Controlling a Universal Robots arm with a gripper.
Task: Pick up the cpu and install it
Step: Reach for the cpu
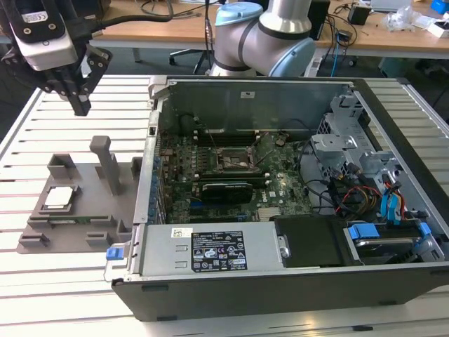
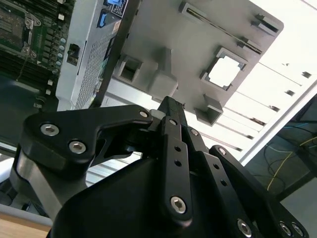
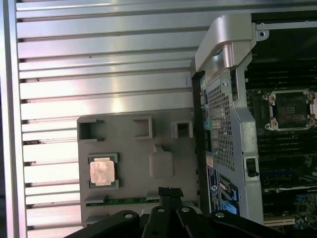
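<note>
An open computer case point(image 1: 280, 298) (side panel off, interior exposed) lies on a slatted metal table point(image 1: 63, 284). Inside the case, a green motherboard point(image 1: 280, 184) carries a dark square socket frame point(image 1: 235, 160). A labelled power supply point(image 1: 210, 250) sits along the case's near wall. A grey plastic fixture point(image 1: 91, 210) with upright posts sits just beside the case. Beyond the case stands a wooden desk point(image 1: 379, 38) with cables.

A slatted metal table point(image 1: 59, 295) carries a grey fixture point(image 1: 91, 210) beside an open computer case point(image 1: 280, 288).
</note>
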